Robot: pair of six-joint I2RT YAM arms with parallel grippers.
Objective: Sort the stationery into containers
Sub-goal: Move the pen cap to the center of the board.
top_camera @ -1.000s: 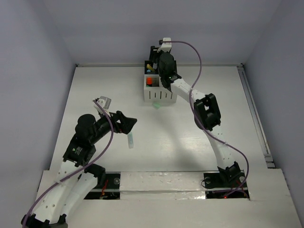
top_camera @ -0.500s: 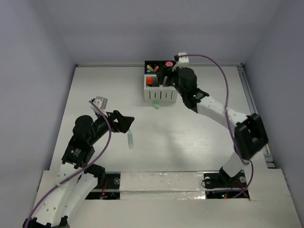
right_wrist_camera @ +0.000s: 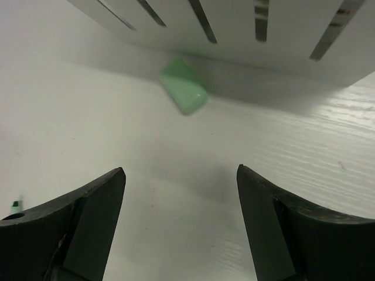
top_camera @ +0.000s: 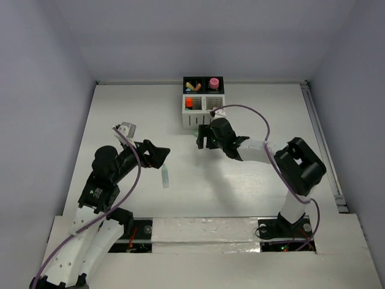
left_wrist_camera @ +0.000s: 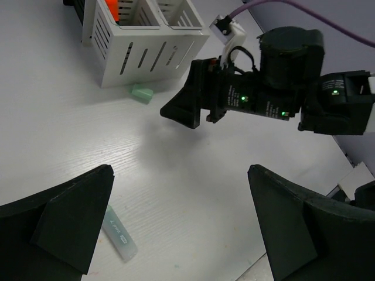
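Note:
The organizer (top_camera: 203, 117) stands at the back of the table, its black compartments holding yellow, blue and pink pieces and its left white one an orange piece. A green eraser (right_wrist_camera: 183, 92) lies on the table just in front of its white slatted wall (right_wrist_camera: 234, 29). My right gripper (top_camera: 202, 137) hovers low and open a little short of that eraser, holding nothing. A pale green highlighter (top_camera: 165, 176) lies further toward me. My left gripper (top_camera: 161, 155) hangs wide open beside it, the highlighter (left_wrist_camera: 120, 237) near its left finger. The left wrist view also shows the eraser (left_wrist_camera: 142, 92) and the right gripper (left_wrist_camera: 187, 108).
Grey walls close the table at the back and sides. A metal rail (top_camera: 322, 144) runs along the right edge. A taped strip (top_camera: 204, 232) crosses the near edge between the arm bases.
My right arm left the top of the organizer, swung out and came down to the table in front of it, its jaws opening wider. A pink piece now shows in the back right compartment.

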